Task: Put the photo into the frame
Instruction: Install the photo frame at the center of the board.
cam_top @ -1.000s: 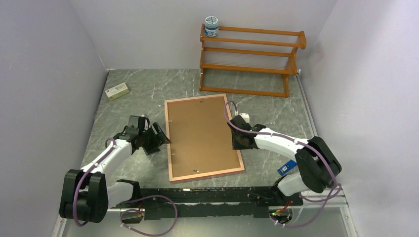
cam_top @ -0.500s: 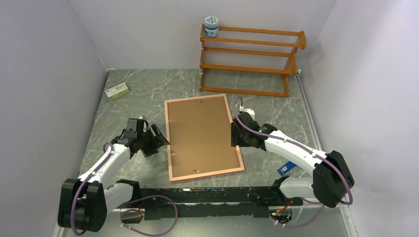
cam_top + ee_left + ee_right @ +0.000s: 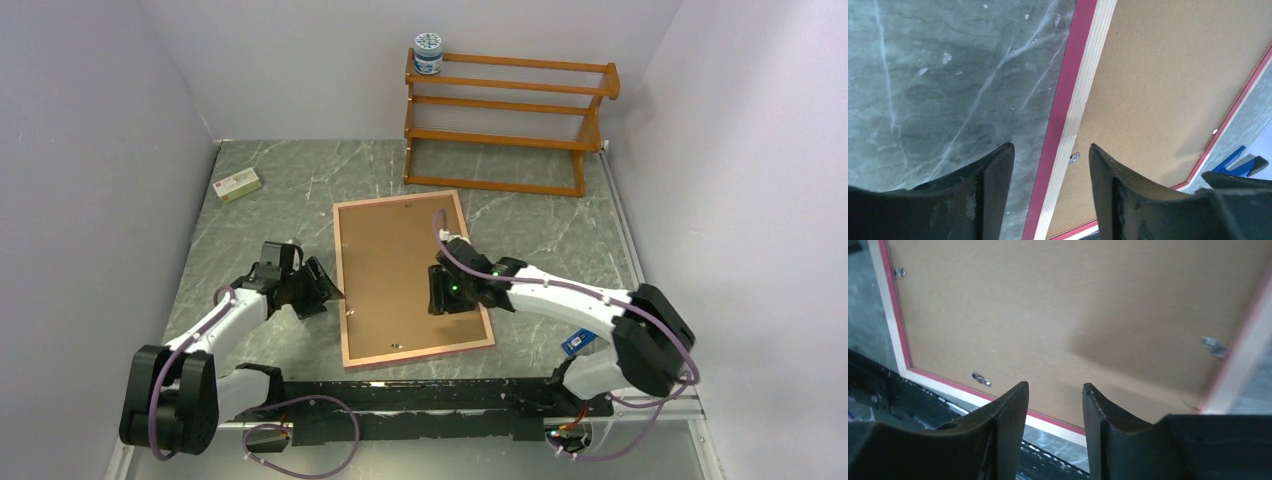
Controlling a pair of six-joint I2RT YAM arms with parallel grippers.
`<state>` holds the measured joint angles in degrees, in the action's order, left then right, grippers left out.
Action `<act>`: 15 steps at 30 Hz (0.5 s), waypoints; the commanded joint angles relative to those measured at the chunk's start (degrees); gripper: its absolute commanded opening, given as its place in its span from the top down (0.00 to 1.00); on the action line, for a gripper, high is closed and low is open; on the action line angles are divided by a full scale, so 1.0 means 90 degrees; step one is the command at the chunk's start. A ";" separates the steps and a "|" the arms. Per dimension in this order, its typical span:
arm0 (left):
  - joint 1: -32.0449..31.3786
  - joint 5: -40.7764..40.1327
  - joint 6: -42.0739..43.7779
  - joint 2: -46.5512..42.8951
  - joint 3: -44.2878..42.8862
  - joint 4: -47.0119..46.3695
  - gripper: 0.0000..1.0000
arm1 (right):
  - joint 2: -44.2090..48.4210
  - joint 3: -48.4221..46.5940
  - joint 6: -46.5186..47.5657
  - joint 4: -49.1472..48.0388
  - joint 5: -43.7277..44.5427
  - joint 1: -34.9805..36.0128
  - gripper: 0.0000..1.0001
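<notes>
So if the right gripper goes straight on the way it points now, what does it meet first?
Probably the brown backing panel lying in the frame, close to the frame's near edge; the depth is unclear.

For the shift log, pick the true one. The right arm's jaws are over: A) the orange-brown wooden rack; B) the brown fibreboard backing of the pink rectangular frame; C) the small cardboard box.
B: the right wrist view shows the brown fibreboard backing beneath the jaws, inside the pink rectangular frame.

matt brown fibreboard panel [image 3: 395, 270] in wooden frame [image 3: 420, 353]
</notes>
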<state>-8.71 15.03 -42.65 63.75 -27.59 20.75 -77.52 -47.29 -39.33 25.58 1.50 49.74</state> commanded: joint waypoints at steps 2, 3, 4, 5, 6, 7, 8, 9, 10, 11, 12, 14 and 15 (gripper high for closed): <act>0.0001 0.0564 0.0280 0.0448 -0.0084 -0.0556 0.46 | -0.0789 -0.0467 0.0388 -0.0815 -0.1261 0.0410 0.55; 0.0001 0.0613 0.0309 0.0498 -0.0079 -0.0628 0.48 | -0.0918 -0.0468 0.0374 -0.0935 -0.1474 0.0455 0.56; 0.0001 0.0642 0.0313 0.0537 -0.0070 -0.0689 0.50 | -0.1044 -0.0467 0.0372 -0.1037 -0.1637 0.0496 0.57; 0.0001 0.0649 0.0307 0.0580 -0.0064 -0.0732 0.52 | -0.1197 -0.0489 0.0404 -0.1095 -0.1747 0.0554 0.58; 0.0001 0.0647 0.0318 0.0619 -0.0064 -0.0765 0.54 | -0.1294 -0.0536 0.0417 -0.1123 -0.1797 0.0593 0.58; 0.0001 0.0650 0.0319 0.0657 -0.0056 -0.0780 0.56 | -0.1386 -0.0559 0.0478 -0.1163 -0.1902 0.0638 0.58; 0.0001 0.0649 0.0315 0.0680 -0.0045 -0.0803 0.57 | -0.1457 -0.0569 0.0567 -0.1240 -0.2101 0.0673 0.58; 0.0001 0.0645 0.0298 0.0705 -0.0012 -0.0839 0.58 | -0.1514 -0.0579 0.0610 -0.1312 -0.2280 0.0697 0.58; 0.0001 0.0669 0.0296 0.0720 0.0019 -0.0892 0.58 | -0.1600 -0.0618 0.0681 -0.1296 -0.2384 0.0728 0.59; 0.0001 0.0666 0.0290 0.0736 0.0041 -0.0933 0.58 | -0.1692 -0.0691 0.0763 -0.1195 -0.2411 0.0778 0.59; 0.0001 0.0644 0.0279 0.0739 0.0068 -0.0967 0.58 | -0.1751 -0.0731 0.0821 -0.1118 -0.2362 0.0819 0.59; 0.0001 0.0577 0.0264 0.0762 0.0084 -0.1020 0.59 | -0.1817 -0.0710 0.0853 -0.1168 -0.2403 0.0841 0.59; 0.0001 0.0563 0.0266 0.0786 0.0087 -0.1039 0.59 | -0.1847 -0.0704 0.0851 -0.1223 -0.2384 0.0846 0.59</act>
<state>-8.73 19.66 -41.01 70.19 -27.29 14.31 -93.49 -51.46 -33.95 17.32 -17.12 56.77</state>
